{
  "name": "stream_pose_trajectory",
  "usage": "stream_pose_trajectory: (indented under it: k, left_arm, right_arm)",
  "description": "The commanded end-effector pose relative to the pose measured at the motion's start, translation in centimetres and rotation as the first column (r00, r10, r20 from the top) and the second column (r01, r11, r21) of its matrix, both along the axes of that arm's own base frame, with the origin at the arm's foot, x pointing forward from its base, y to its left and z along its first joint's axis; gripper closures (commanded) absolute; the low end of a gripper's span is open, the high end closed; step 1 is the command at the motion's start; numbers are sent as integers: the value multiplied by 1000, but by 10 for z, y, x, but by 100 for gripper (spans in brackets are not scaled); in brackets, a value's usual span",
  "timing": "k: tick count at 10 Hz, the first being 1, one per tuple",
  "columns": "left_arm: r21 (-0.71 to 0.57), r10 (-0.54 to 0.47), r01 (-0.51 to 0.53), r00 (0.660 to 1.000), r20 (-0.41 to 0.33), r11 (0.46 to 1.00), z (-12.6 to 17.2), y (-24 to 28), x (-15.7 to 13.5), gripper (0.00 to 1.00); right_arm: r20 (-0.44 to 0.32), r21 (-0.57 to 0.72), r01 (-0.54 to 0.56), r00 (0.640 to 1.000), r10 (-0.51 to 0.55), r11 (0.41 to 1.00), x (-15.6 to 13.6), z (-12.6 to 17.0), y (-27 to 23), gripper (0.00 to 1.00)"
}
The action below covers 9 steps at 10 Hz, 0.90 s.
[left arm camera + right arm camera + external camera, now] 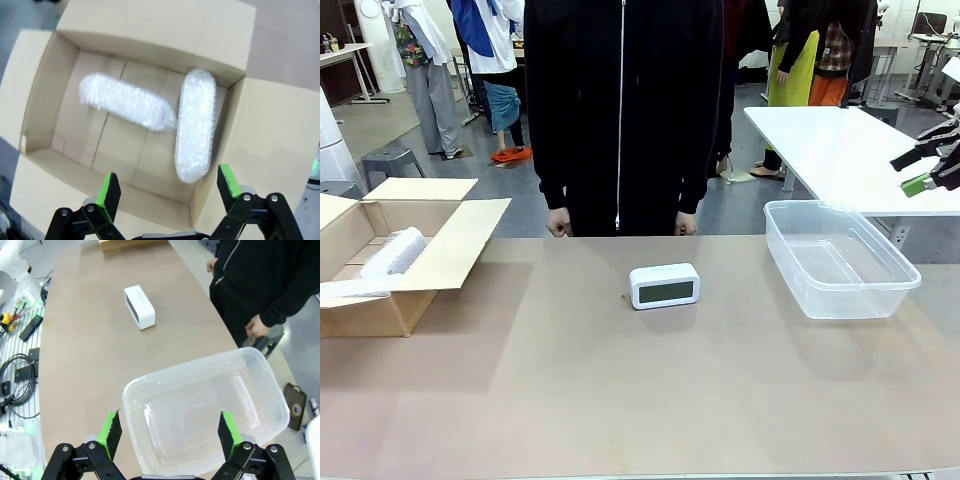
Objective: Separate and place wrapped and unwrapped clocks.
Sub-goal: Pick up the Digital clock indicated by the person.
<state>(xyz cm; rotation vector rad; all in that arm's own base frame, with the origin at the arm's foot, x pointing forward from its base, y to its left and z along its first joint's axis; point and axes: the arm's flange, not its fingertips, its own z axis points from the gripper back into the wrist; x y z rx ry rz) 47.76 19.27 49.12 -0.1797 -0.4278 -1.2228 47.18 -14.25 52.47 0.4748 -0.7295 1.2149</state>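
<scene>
While the left hand point(165, 192) hung released over the boxed bundles point(195, 125), the right hand point(170, 432), also released, faced the tub point(200, 410). The clock point(664, 286) stood between.

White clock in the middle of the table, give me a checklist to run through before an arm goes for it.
1. White clock stands alone on the table, nothing touching it: ok.
2. Right claw open, over the clear tub: ok.
3. Left claw open, over the cardboard box: ok.
4. Both wrapped bundles inside that box: ok.
5. Person's hands at the far edge, apart from the clock: ok.
</scene>
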Motion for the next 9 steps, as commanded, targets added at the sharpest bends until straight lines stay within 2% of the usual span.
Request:
stream_pose_trajectory:
  k: [1, 4, 6, 9]
  left_arm:
    - [-109, -125, 123, 992, -12, 986, 4, 12, 20, 0]
    - [-149, -241, 234, 970, -31, 961, 8, 7, 41, 0]
    - [-124, -291, 283, 955, -51, 951, 6, 7, 51, 0]
    - [-160, -295, 284, 955, -45, 945, 2, 12, 56, 0]
  right_arm:
    - [4, 9, -5, 1000, 5, 1000, 1, -1, 1, 0]
    - [4, 9, -5, 1000, 5, 1000, 1, -1, 1, 0]
    - [4, 9, -5, 1000, 5, 1000, 1, -1, 1, 0]
    - [4, 9, -5, 1000, 5, 1000, 1, -1, 1, 0]
